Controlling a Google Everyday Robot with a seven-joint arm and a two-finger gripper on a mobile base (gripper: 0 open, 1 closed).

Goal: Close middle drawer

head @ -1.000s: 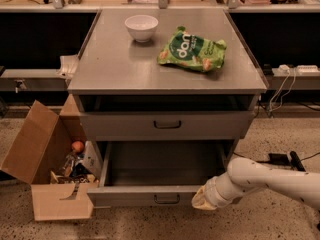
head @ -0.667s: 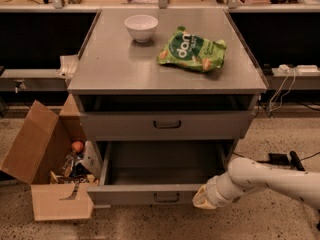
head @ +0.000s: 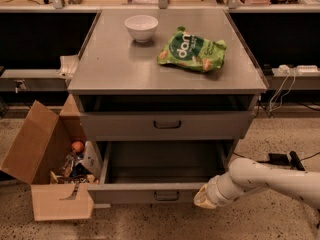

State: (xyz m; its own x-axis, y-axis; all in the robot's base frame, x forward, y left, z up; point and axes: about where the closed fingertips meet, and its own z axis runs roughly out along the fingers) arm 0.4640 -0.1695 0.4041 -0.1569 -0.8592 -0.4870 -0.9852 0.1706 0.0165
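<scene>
Sitting low at the lower right of the scene, the robot's cream-tipped gripper (head: pixel 201 200) is right against the right end of the pulled-out drawer's front panel; whether it actually touches the panel, and whether it is spread or closed, I cannot tell. Behind it, the thick white robot arm (head: pixel 270 180) runs off to the right edge.

That panel belongs to the wide grey metal middle drawer (head: pixel 130 194), which stands well out from the grey metal cabinet (head: pixel 165 71), its bare inside showing. Its small dark bar handle (head: pixel 166 196) sits at the centre of the low front, just left of the gripper. Above it is the taller-fronted grey top drawer (head: pixel 210 126), which has a dark handle of its own and a dark gap over it.

On the cabinet's flat top stand a small white ceramic bowl (head: pixel 141 27) towards the back and a crumpled green snack bag (head: pixel 192 51) to its right, the two apart.

Left of the cabinet, an open brown cardboard box (head: pixel 32 149) rests on the speckled floor (head: pixel 150 224), holding mixed clutter and a small orange ball (head: pixel 77 146). A white power strip (head: pixel 299 69) lies on a ledge at the far right.
</scene>
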